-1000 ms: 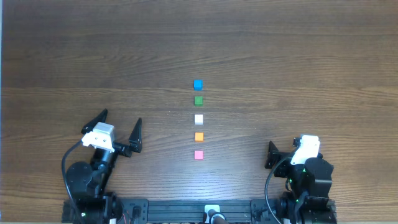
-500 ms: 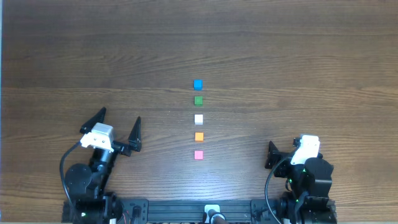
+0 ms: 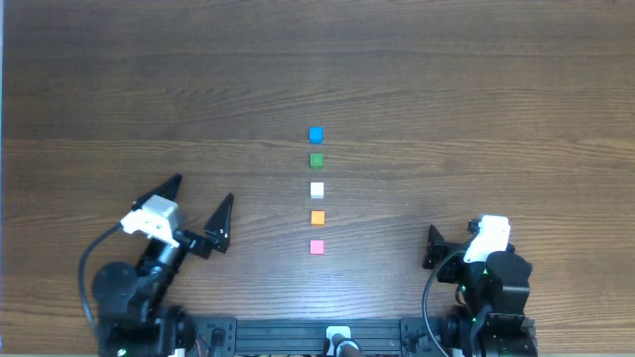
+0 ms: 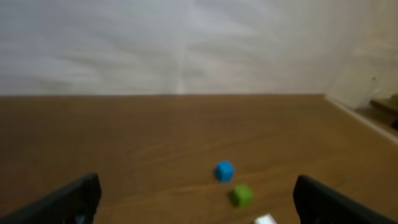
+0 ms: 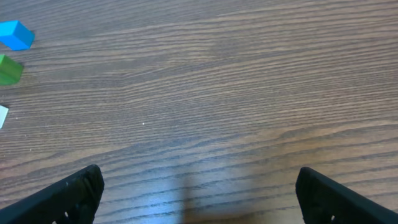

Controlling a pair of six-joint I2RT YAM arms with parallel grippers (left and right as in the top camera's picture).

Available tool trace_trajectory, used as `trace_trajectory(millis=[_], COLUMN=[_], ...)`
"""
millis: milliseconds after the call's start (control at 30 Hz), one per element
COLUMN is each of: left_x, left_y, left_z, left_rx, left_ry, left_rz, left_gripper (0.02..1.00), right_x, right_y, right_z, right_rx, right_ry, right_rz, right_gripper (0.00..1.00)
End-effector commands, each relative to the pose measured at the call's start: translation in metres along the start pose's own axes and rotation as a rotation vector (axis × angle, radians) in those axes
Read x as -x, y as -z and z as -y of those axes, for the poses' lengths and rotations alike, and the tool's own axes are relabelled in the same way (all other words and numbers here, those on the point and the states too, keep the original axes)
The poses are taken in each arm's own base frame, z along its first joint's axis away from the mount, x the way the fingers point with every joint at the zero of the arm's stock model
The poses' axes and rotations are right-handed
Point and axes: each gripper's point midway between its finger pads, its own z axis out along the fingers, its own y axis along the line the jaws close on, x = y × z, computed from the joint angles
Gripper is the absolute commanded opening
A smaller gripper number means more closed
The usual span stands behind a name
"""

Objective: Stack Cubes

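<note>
We see left gripper (image 3: 203,188) swing right toward centre, jaws spread, empty. Parked right gripper (image 5: 198,177) spread too. In line, apart, unstacked: blue (image 3: 316,134), green (image 3: 317,161), white (image 3: 317,189), orange (image 3: 317,217), pink (image 3: 317,246). We judge approach starting.

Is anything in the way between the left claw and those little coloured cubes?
Nothing visible. Only bare table lies between the open left gripper and the line of cubes, which runs from the blue cube to the pink cube.

White cube (image 4: 265,219) — a sliver (edge-cut)
</note>
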Motion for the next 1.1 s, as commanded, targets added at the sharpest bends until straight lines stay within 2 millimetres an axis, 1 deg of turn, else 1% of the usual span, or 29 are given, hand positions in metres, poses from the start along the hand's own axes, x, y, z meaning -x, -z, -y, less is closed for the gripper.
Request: trace_trajectory(millis=[33,100,167,200,233,300,367,433,500,533,633,667,733,800,867,933,1100], left_x=[0.089,0.109,0.125,0.131,0.139,0.142,0.14,0.134,0.126,0.12,0.106,0.093,0.079,0.065,0.046,0.029,-0.021], left_y=[0.019,0.022,0.025,0.027,0.03,0.034,0.039,0.038,0.032,0.023,0.008,-0.002,-0.015,-0.027,-0.04,-0.049,-0.07], left_z=[0.023,0.029,0.035,0.041,0.048,0.052,0.053,0.046,0.044,0.046,0.051,0.056,0.067,0.083,0.101,0.114,0.145], left_rx=[-0.003,0.0,0.004,-0.009,-0.017,0.0,0.026,0.075,0.084,0.065,0.068,0.087,0.094,0.092,0.1,0.122,0.17], left_ry=[-0.017,0.013,0.079,0.109,0.168,0.24,0.299,0.326,0.33,0.333,0.335,0.318,0.283,0.236,0.179,0.14,0.152], left_rz=[0.03,-0.029,-0.123,-0.183,-0.291,-0.426,-0.569,-0.657,-0.72,-0.761,-0.843,-0.902,-0.964,-1.01,-1.058,-1.099,-1.219], left_gripper=[0.998,0.998,0.998,0.998,0.998,0.996,0.993,0.996,0.996,0.996,0.993,0.993,0.996,0.996,0.998,1.0,1.0], right_x=[-0.001,-0.001,-0.001,-0.001,-0.001,-0.001,-0.001,-0.001,-0.001,-0.001,-0.001,-0.001,-0.001,-0.001,-0.001,-0.001,-0.001], right_y=[-0.001,-0.001,-0.001,-0.001,-0.001,-0.001,-0.001,-0.001,-0.001,-0.001,-0.001,-0.001,-0.001,-0.001,-0.001,-0.001,-0.001], right_z=[-0.001,-0.001,-0.001,-0.001,-0.001,-0.001,-0.001,-0.001,-0.001,-0.001,-0.001,-0.001,-0.001,-0.001,-0.001,-0.001,-0.001], right_rx=[0.009,0.009,0.009,0.009,0.009,0.009,0.009,0.009,0.009,0.009,0.009,0.009,0.009,0.009,0.009,0.009,0.009], right_ry=[0.001,0.001,0.001,0.001,0.001,0.001,0.001,0.001,0.001,0.001,0.001,0.001,0.001,0.001,0.001,0.001,0.001], right_rz=[0.001,0.001,0.001,0.002,0.001,0.002,0.002,0.001,0.002,0.001,0.001,0.002,0.001,0.002,0.001,0.001,0.001], right_gripper=[0.991,0.993,0.993,0.991,0.993,0.993,0.993,0.991,0.993,0.993,0.991,0.991,0.991,0.991,0.993,0.993,0.991])
